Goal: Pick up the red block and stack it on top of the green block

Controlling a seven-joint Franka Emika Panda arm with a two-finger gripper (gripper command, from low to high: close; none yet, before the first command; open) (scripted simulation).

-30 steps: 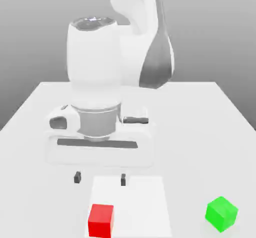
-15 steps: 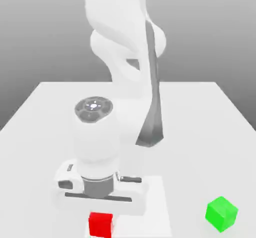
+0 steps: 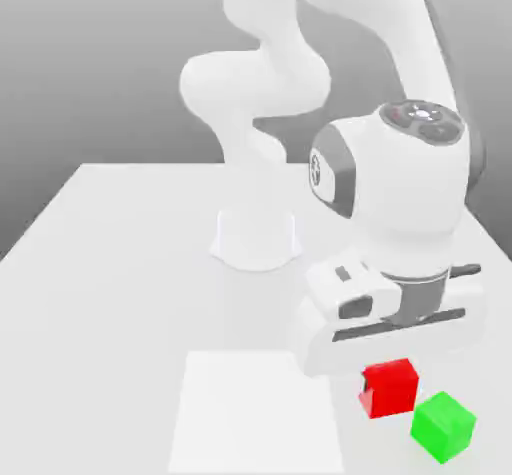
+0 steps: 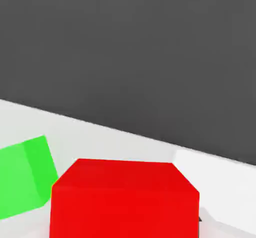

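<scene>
Jaws closed on the red block (image 3: 389, 388), which hangs beneath the hand; grip appears sound. The green block (image 3: 443, 427) sits on the table (image 3: 120, 313), at about four o'clock from the red block in the exterior view.

Recommended: carry the red block toward four o'clock with its underside well above the green block's top, turn the wrist to match faces, centre, lower straight, and release only on full contact. Moving across too low would likely knock the green block away; an off-centre release could topple the stack.

Other items: white mat (image 3: 255, 413) between eight and nine o'clock of the red block; robot base (image 3: 255, 238) toward eleven. Neither obstructs the short path.
</scene>
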